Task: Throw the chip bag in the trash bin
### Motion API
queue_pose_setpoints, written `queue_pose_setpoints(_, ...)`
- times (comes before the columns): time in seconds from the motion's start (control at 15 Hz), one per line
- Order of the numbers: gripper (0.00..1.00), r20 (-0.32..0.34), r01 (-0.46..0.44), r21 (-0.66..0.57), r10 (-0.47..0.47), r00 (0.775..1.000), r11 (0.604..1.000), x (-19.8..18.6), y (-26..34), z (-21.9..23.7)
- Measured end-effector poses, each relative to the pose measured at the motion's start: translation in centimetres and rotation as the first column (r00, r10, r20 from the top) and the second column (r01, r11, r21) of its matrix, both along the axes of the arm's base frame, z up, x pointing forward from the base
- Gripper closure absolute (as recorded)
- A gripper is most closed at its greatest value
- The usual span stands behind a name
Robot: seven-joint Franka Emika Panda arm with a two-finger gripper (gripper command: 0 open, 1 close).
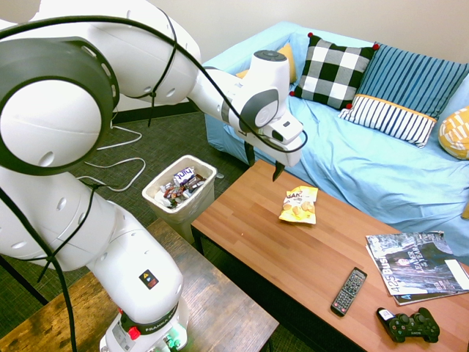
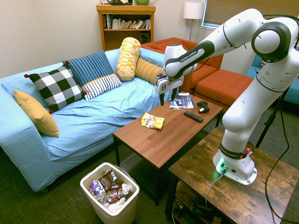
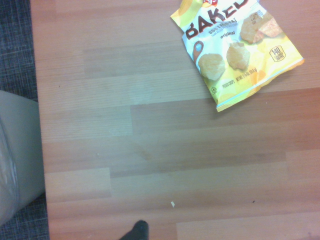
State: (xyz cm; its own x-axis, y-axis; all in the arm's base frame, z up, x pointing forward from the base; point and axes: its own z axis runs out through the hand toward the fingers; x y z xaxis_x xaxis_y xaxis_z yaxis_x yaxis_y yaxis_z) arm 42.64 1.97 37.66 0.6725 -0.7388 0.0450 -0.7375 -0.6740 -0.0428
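White arm reaching out over the wooden coffee table [image 1: 293, 257], and your gripper [image 1: 264, 163] is pointing straight down, hanging in the air above the table's end nearest the bin. Its two dark fingers stand apart with nothing between them. In the first exterior view, the chip bag [image 1: 299, 204] lies flat on the tabletop at about four o'clock from the fingertips, near them but not touching. The wrist view shows the same packet, yellow and white with golden chips pictured and dark lettering, its top cut off by the frame edge, bare wood all round it.

Further along the table in that first exterior view, you have a black remote control [image 1: 349, 291] at roughly five o'clock from the bag, well apart from it, a black game controller [image 1: 410, 326] just beyond that near the table's corner, and a glossy magazine [image 1: 418, 265] at four o'clock, toward the sofa side. None of these lies between your gripper and the bag. Behind the table runs the light blue sofa [image 1: 381, 169], with a checked cushion [image 1: 333, 72] and striped cushions [image 1: 388, 117].

Your trash bin [image 1: 180, 192] stands on the dark carpet just off the table's end, at about eight o'clock from the gripper in the first exterior view. It is upright, white, already holding a heap of crumpled wrappers [image 1: 179, 186] up near its rim.
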Motion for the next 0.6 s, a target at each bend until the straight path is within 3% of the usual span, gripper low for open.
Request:
queue_pose_setpoints(0.27,0.00,-0.011,0.032,-0.027,-0.033,0.999,0.999,0.9,0.4,-1.6)
queue_pose_setpoints(0.47,0.00,0.012,0.132,-0.060,-0.132,0.991,0.989,3.9,0.5,-5.6)
queue_pose_setpoints(0.6,0.00,0.029,0.226,-0.092,-0.225,0.974,0.970,6.9,-0.6,-9.1)
